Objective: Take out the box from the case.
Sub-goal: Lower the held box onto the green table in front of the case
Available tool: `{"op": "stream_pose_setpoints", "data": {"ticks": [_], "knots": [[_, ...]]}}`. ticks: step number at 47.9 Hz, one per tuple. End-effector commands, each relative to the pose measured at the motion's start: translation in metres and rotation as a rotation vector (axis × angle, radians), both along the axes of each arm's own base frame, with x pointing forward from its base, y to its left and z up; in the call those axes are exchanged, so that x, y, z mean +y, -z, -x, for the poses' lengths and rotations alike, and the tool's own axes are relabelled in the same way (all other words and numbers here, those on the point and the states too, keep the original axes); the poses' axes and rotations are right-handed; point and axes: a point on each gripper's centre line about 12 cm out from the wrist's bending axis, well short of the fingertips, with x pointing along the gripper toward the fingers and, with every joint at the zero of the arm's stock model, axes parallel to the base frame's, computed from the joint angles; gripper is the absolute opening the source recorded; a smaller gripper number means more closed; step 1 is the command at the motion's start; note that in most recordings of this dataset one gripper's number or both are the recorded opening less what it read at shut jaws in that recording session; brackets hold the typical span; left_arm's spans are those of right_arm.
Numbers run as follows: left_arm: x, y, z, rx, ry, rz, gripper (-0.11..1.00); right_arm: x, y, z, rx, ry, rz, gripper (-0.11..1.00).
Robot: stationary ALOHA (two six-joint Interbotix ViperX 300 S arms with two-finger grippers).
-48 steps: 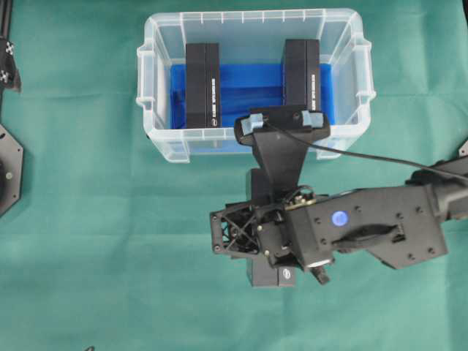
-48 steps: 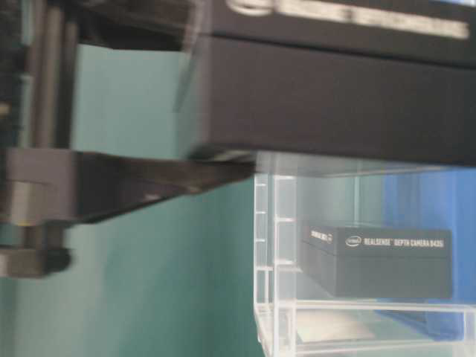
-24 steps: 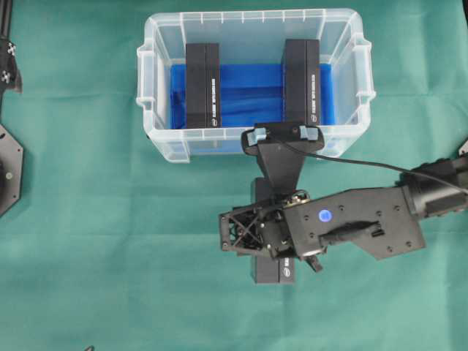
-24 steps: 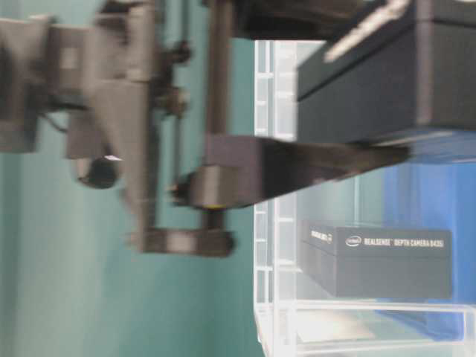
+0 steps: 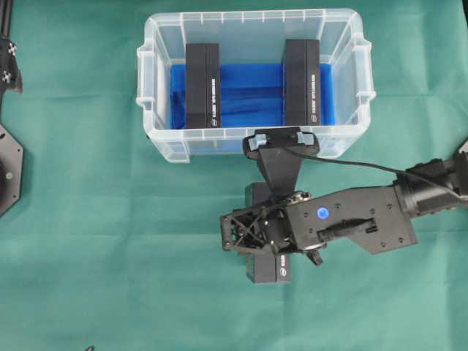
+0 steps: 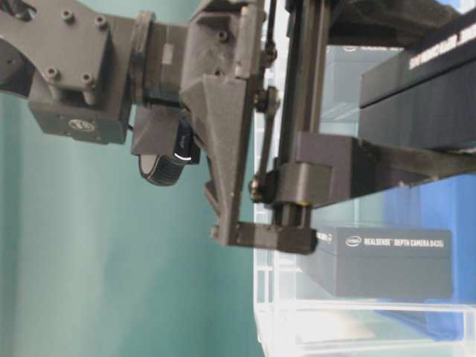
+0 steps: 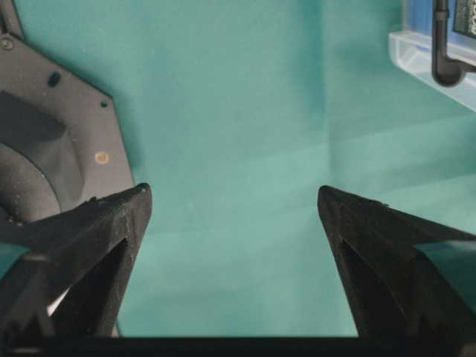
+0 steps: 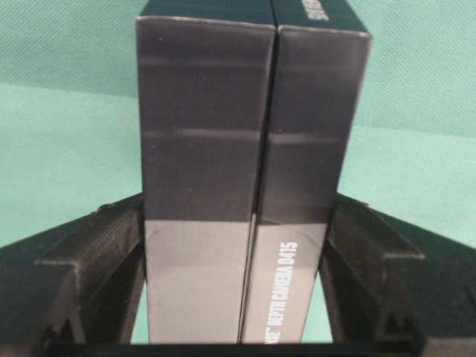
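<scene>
Two black fingers (image 8: 89,260) of our right gripper (image 8: 236,282) press on the sides of a black box (image 8: 245,149), one on each side, so this gripper is holding the box tight. From above, we see the box (image 5: 268,269) sticking out under our right gripper (image 5: 267,234). It is outside the case (image 5: 256,146), over the green cloth (image 5: 110,256), just in front of the case's near wall. We cannot tell if the box touches the cloth or hangs a little above it.

Its long side runs toward the case and away from it. Our fingers cross it the short way, near its middle. The box sits right inside the grip, so the next move, we think, is to set it down flat and let go. The box is long and held near its middle, so it should not tip when we let go.

Our right arm is the one doing the work. Our left gripper (image 7: 234,201) is far off on the other side, with its fingers spread wide and nothing between them, only green cloth under it.

Two more boxes are in the case. The left box (image 5: 202,84) and the right box (image 5: 302,80) stand well apart on the blue bottom (image 5: 245,91), with a gap between them.
</scene>
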Motion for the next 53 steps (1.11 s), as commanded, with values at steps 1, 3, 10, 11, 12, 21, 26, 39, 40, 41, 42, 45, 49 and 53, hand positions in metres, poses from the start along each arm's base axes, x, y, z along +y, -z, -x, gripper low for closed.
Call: {"op": "stream_pose_setpoints", "data": {"ticks": [1,3,10,11,12,21,26,39,40,41,42,45,49,53], "knots": [[0.0,-0.004,-0.002,-0.016,0.002,-0.002,0.98,0.0,-0.013,-0.001,-0.034,-0.007,-0.006,0.66],[0.0,-0.004,-0.002,-0.016,0.002,-0.002,0.98,0.0,-0.012,-0.001,-0.033,-0.008,-0.005,0.66],[0.0,-0.004,-0.002,-0.016,0.002,-0.002,0.98,0.001,-0.012,0.0,-0.031,-0.018,-0.004,0.66],[0.0,-0.004,-0.002,-0.016,0.002,-0.002,0.98,0.001,-0.012,0.0,-0.031,-0.018,-0.004,0.66],[0.0,-0.004,-0.002,-0.016,0.002,-0.002,0.98,0.001,-0.013,0.0,-0.032,-0.017,-0.005,0.66],[0.0,-0.004,-0.001,-0.014,0.002,-0.003,0.98,-0.001,-0.013,0.0,-0.024,-0.003,-0.003,0.67],[0.0,-0.004,-0.002,-0.015,0.004,-0.003,0.98,0.0,-0.012,0.001,-0.023,-0.006,-0.003,0.76],[0.001,-0.004,-0.002,-0.009,0.004,-0.007,0.98,-0.004,-0.013,0.0,-0.025,-0.007,-0.001,0.88],[0.001,-0.004,-0.002,-0.009,0.006,-0.007,0.98,-0.004,-0.014,0.0,-0.027,-0.006,-0.002,0.88],[0.001,-0.004,-0.002,-0.009,0.006,-0.007,0.98,-0.004,-0.014,0.0,-0.027,-0.008,0.0,0.88],[0.001,-0.004,-0.002,-0.01,0.004,-0.007,0.98,-0.004,-0.014,0.0,-0.027,-0.007,0.0,0.88],[0.001,-0.004,-0.002,-0.01,0.003,-0.007,0.98,-0.005,-0.016,0.0,-0.028,-0.007,0.0,0.88],[0.001,-0.004,-0.002,-0.009,0.004,-0.006,0.98,-0.006,-0.021,0.001,-0.039,-0.005,-0.002,0.88],[0.001,-0.004,-0.002,-0.009,0.004,-0.006,0.98,-0.005,-0.033,0.001,-0.062,-0.006,-0.009,0.88]]}}
